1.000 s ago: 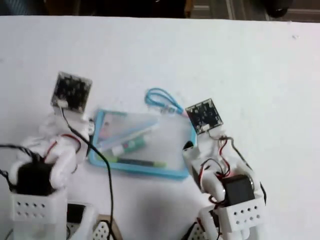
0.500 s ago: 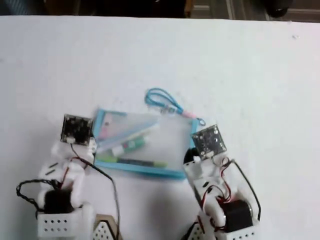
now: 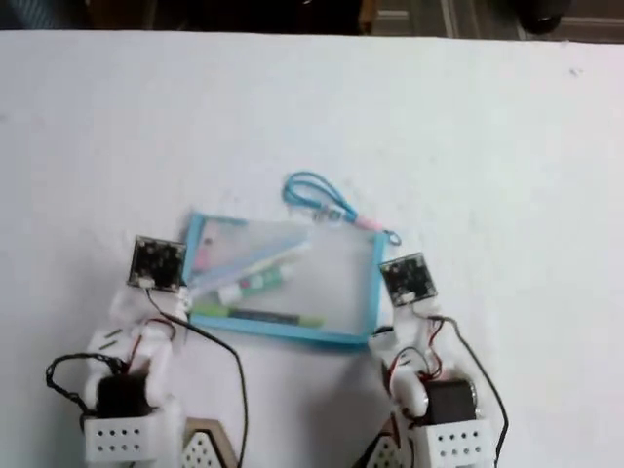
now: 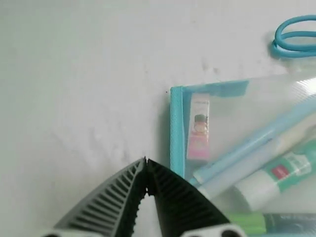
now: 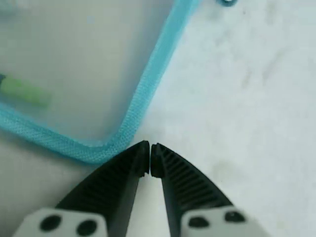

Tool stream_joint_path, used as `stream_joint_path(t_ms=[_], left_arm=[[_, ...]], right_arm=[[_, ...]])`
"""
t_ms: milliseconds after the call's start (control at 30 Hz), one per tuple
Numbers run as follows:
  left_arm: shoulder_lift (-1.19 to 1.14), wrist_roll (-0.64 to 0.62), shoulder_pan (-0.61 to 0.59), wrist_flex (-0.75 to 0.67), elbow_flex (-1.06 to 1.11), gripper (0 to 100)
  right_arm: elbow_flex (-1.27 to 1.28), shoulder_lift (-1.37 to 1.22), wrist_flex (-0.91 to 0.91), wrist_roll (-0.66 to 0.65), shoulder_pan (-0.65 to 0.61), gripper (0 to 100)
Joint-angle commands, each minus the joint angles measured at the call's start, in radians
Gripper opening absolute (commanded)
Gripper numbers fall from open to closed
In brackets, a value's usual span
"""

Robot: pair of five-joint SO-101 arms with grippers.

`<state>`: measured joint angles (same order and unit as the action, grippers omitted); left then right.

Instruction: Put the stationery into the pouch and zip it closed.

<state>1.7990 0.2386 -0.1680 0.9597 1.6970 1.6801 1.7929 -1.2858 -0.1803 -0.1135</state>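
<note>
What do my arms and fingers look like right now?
The left arm and right arm have white plastic shells, black motors, red and black cables, and a square black board at each wrist. The left gripper and right gripper have dark, ribbed, wedge-shaped fingers on white bases.

Filled pouch flat (blue-edged).

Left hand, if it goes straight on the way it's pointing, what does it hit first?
Most likely the bare table, beside the pouch. The left hand, shut, points just outside the pouch's blue end seam, not at it. Depth is unclear, so grazing that seam can't be ruled out.
</note>
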Motion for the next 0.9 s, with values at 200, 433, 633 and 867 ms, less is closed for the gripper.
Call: stream_joint_path(t_ms=[200, 433, 633, 867], left_arm=[[0.010, 0.011, -0.004, 0.049, -0.003, 3], [0.010, 0.011, -0.004, 0.051, -0.003, 3], [0.010, 0.011, -0.004, 0.054, -0.003, 3], [0.010, 0.011, -0.004, 0.054, -0.003, 3]], right_arm=[[0.011, 0.004, 0.013, 0.002, 0.104, 1.7], [0.011, 0.004, 0.013, 0.002, 0.104, 1.7], [0.011, 0.004, 0.013, 0.002, 0.104, 1.7], [0.011, 0.004, 0.013, 0.002, 0.104, 1.7]])
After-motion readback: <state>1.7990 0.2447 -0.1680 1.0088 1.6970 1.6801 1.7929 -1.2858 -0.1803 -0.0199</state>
